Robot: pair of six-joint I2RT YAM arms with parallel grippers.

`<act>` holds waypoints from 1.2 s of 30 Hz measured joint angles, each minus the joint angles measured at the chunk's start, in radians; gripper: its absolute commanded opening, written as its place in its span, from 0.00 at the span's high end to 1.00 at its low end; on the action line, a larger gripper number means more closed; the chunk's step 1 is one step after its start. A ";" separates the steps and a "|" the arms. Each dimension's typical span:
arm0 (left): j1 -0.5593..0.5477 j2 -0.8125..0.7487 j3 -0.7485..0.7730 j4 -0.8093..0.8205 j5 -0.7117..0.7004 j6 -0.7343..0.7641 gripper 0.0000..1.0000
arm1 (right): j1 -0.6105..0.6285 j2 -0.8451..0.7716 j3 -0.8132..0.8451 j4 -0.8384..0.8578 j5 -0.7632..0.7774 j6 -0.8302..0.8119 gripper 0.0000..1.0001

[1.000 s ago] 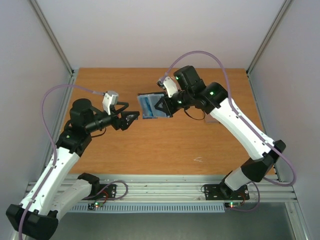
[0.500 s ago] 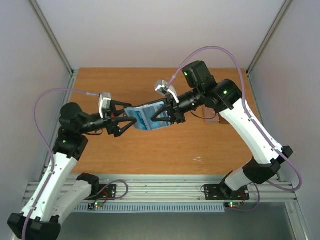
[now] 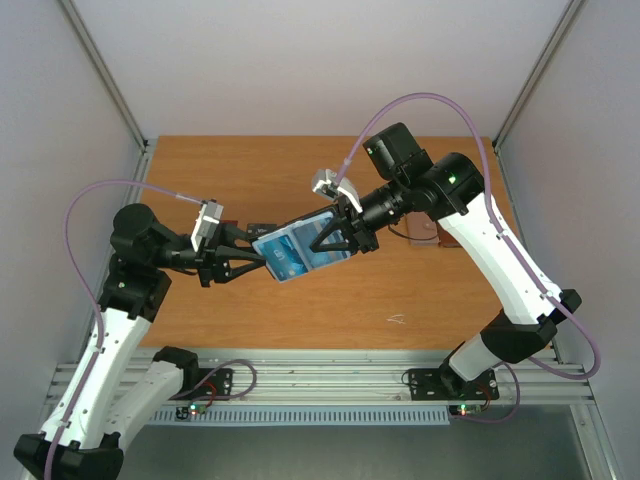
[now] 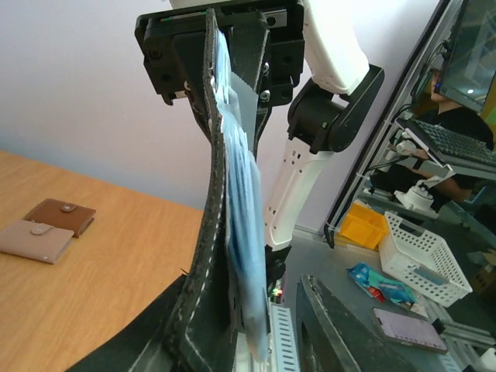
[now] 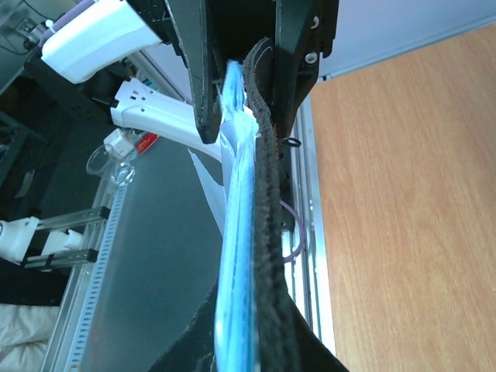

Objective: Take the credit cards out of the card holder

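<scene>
Your right gripper [image 3: 335, 243] is clamped on one end of the opened card holder [image 3: 295, 255], holding it in the air. Your left gripper [image 3: 262, 260] straddles the opposite end with its jaws apart. There is a gap between one finger and the blue credit cards [image 4: 246, 232] tucked inside the holder.

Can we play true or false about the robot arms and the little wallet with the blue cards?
1. A brown wallet lies on the table. True.
2. The card holder lies flat on the table too. False: the right end effector holds it up in the air.
3. Blue cards are tucked inside the card holder. True.
4. The left end effector is far away from the card holder. False: its fingers sit on either side of the holder's free end, with a small gap on one side.
</scene>
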 measured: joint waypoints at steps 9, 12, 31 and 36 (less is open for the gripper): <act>-0.022 0.003 0.008 -0.045 -0.023 0.031 0.61 | 0.000 0.005 0.003 0.000 -0.004 0.000 0.95; -0.040 0.010 0.008 -0.049 -0.027 0.038 0.63 | 0.000 0.008 0.003 0.002 -0.004 0.001 0.95; -0.034 -0.004 -0.044 0.103 -0.327 -0.167 1.00 | -0.159 -0.089 -0.149 0.278 0.197 0.232 0.44; -0.027 -0.008 -0.050 0.156 -0.409 -0.214 1.00 | -0.206 -0.212 -0.288 0.484 0.268 0.388 0.61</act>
